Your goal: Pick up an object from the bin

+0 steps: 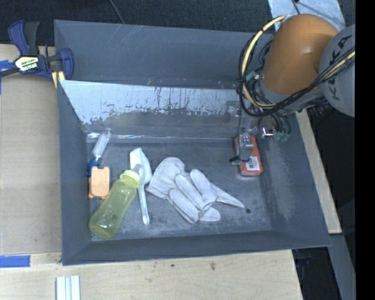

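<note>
Lying nr rt wall (295, 167), orange-red item (250, 163), arm (300, 49) above

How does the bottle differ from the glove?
The bottle is yellow-green and translucent; the glove is white. The bottle is round and smooth, lying on its side; the glove lies flat and crumpled, fingers spread. The bottle is at the lower left of the bin, the glove near the middle. Both rest on the floor, apart from each other.

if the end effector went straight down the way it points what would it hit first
Probably the small orange-red object with a white label, lying right under the end effector at the right of the bin; depth is unclear.
</note>
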Available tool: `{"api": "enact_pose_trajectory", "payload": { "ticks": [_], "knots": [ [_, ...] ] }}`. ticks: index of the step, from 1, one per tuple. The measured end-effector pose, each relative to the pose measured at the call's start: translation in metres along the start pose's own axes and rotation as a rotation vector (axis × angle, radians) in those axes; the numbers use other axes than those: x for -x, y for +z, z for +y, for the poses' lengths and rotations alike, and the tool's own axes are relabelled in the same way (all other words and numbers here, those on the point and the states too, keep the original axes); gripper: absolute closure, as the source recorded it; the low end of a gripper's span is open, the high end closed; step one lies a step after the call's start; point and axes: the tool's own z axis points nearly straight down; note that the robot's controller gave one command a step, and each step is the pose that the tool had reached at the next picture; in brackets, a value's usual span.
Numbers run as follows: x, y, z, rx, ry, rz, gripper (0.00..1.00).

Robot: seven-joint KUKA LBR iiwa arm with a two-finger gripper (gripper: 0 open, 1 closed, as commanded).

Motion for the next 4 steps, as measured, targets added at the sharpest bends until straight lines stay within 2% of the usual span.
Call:
{"api": "enact_pose_trajectory", "payload": {
  "ticks": [1,2,3,4],
  "knots": [
    [0.002,-0.005,0.0,-0.001,-0.001,-0.009,0.0],
    [-0.012,0.043,0.011,-0.002,-0.065,-0.013,0.0],
    [-0.009,0.101,0.039,0.0,-0.027,-0.011,0.0],
    [-0.009,0.13,0.05,-0.002,-0.041,-0.004,0.0]
  ]
}}
